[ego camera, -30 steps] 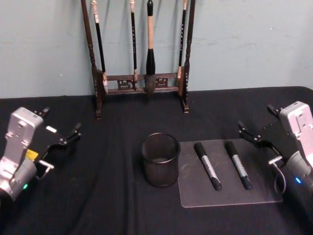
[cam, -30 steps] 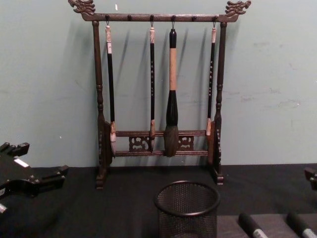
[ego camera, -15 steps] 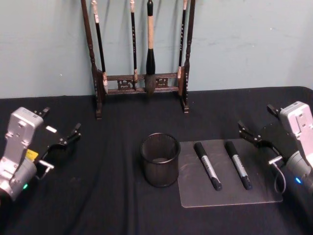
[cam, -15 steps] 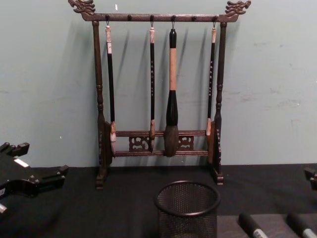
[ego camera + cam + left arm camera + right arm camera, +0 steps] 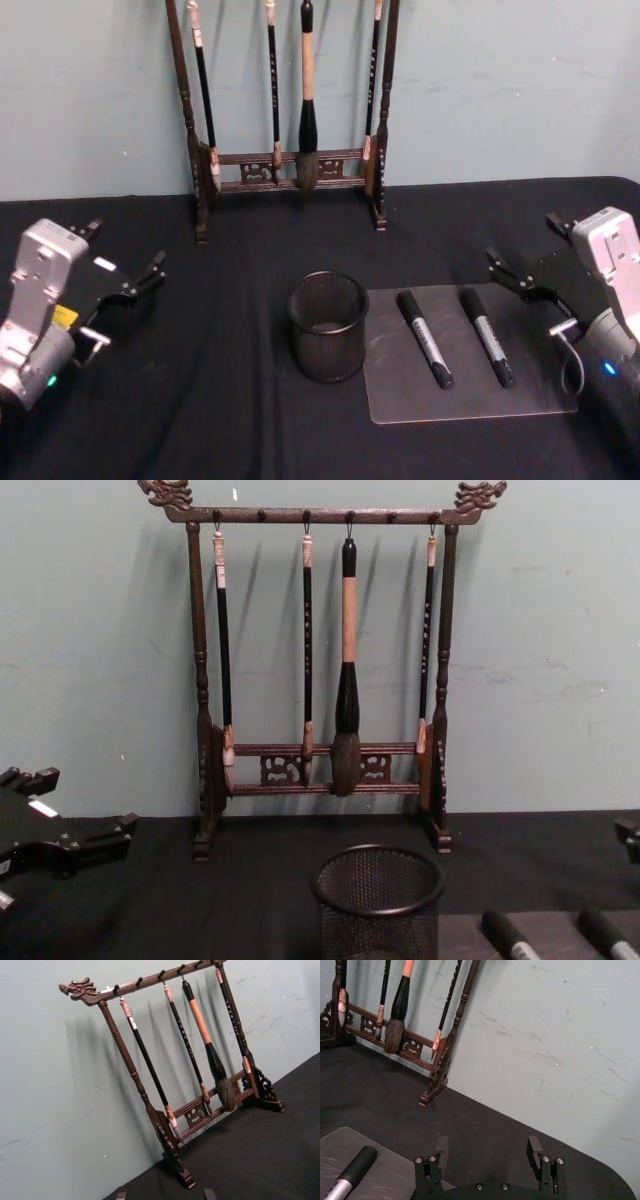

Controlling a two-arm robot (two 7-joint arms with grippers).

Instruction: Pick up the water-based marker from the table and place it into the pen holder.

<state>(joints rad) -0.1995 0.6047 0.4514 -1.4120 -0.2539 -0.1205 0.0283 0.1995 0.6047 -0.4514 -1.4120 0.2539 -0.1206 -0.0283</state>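
Head view: left tool (image 5: pixel 125 248) hovers over the left of the black-cloth table (image 5: pixel 220 400), fingers spread wide, holding nothing. Opposite, right tool (image 5: pixel 524 243) sits just off the right edge of the grey rectangular mat (image 5: pixel 470 395), jaws equally wide, empty; right wrist view confirms the gap. Delta vs 0.5 s and 1.0 s back: none, both tools stay put, nothing shifted. Two black water-based markers with silver labels, left marker (image 5: pixel 425 338) and right marker (image 5: pixel 486 336), lie side by side on the mat, untouched. Round black wire-mesh pen holder (image 5: pixel 328 325) stands upright just beside the mat's left edge. Tall dark wooden brush rack (image 5: pixel 290 170) stands at the back wall.
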